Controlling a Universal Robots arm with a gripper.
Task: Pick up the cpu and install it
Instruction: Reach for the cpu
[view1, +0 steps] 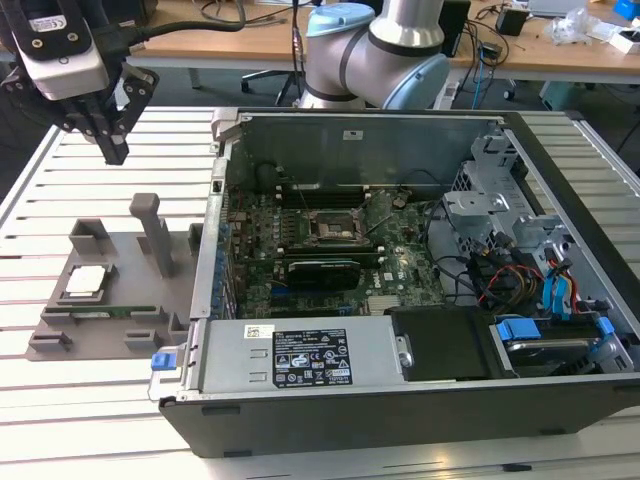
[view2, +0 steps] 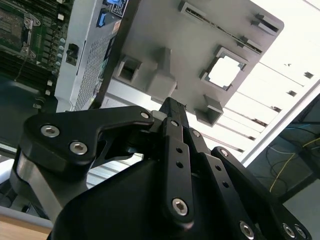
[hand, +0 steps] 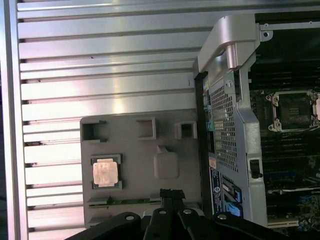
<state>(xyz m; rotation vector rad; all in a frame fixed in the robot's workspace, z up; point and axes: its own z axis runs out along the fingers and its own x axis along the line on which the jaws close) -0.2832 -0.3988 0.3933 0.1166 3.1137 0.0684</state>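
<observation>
The cpu (view1: 85, 282) lies flat, metal top up, in a square recess of a grey plastic holder (view1: 120, 255) that sits on the slatted metal table (view1: 80, 420). In the exterior view the holder is on the left, just beside the open computer case (view1: 420, 400). In both wrist views the chip (view2: 223, 71) (hand: 105, 172) shows as a pale square framed by the recess's raised corners, with nothing on top of it.

The fingers (view1: 112, 140) hang in the air above the far end of the holder, well apart from the chip and touching nothing. They are pressed together at the tips with nothing between them, which shows most plainly in the second wrist view (view2: 172, 135) and again in the first wrist view (hand: 166, 195).

An upright grey post (view1: 155, 235) stands on the holder between the chip and the case. A long green memory stick (view1: 100, 312) lies in a slot along the holder's near edge, just beside the chip's recess.

Inside the case, the motherboard's silver-framed socket (view1: 335, 228) lies open and bare; the first wrist view shows it too (hand: 294, 111). A black card (view1: 320, 270) sits just in front of the socket in the exterior view. A labelled power supply box (view1: 300, 355) runs along the case's near side, and the arm's pale blue and silver base (view1: 380, 50) rises behind the case.
</observation>
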